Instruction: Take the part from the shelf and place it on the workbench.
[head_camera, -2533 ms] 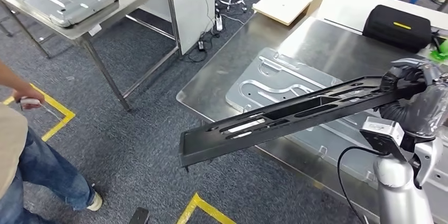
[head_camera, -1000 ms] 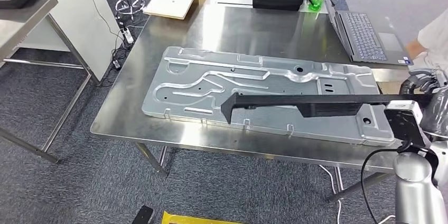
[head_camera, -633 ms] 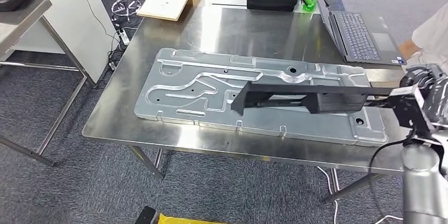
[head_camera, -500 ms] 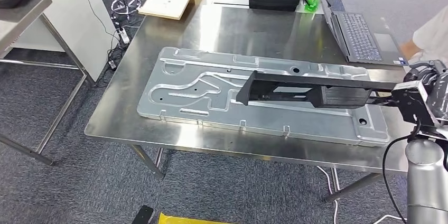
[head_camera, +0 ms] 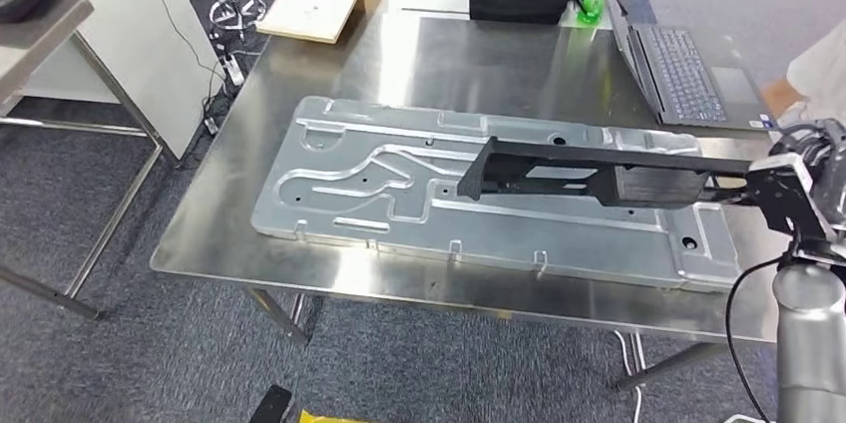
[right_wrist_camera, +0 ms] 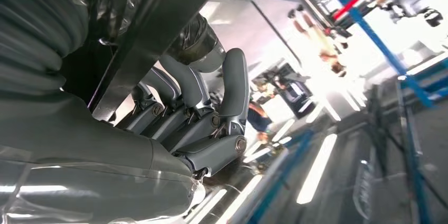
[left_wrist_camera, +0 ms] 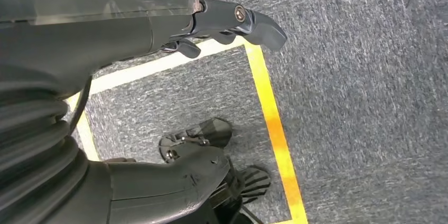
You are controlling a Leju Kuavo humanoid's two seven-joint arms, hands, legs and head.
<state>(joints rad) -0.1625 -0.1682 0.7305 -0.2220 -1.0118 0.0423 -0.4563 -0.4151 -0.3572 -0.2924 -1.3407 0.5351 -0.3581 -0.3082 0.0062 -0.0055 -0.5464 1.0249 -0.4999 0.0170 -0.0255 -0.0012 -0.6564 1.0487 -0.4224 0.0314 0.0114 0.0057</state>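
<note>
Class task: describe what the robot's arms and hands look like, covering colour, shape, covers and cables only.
The right arm is a smooth silver tube with a black cable looping beside it. A black box sits at its wrist. The right hand has grey, rounded fingers with small round pivots behind a ribbed grey cover. The left hand shows the same grey build.

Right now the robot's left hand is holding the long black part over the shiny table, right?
Not quite: the right hand holds the black part, not the left. The head view shows it reaching out from the right arm over the table and the metal plate. The left hand hangs over the floor holding nothing, as the left wrist view shows.
</note>
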